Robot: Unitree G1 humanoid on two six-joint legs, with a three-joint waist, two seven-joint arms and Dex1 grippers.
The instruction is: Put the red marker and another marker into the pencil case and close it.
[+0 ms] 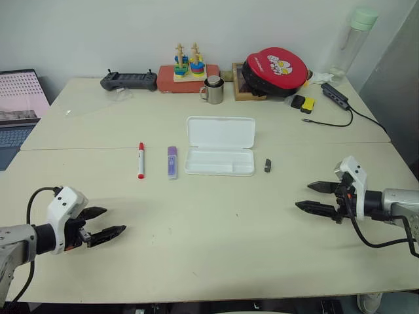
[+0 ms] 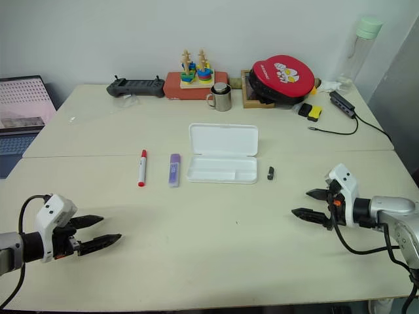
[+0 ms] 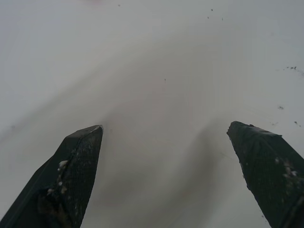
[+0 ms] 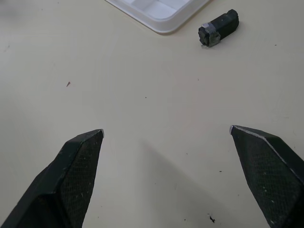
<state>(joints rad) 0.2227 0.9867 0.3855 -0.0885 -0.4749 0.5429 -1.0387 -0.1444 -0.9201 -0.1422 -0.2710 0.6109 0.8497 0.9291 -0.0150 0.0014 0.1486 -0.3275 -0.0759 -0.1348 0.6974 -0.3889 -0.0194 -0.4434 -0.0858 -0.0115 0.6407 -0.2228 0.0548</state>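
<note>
Tabletop [image 1: 216, 222]: pencil case [image 1: 220, 145] open at centre, purple marker [image 1: 172, 161] just left of it, red marker [image 1: 141, 159] further left. Left pincer [image 1: 105, 224] & right pincer [image 1: 316, 197] both spread wide, empty, well apart from all. Risk: slim red marker rolls away under a skewed pinch; small dark grey piece [image 1: 268, 165] by case gets picked up by mistake.

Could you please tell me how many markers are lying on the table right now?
2. The red marker lies left of the open pencil case; the purple marker lies between them, beside the case. Neither is inside. None appears hidden.
</note>
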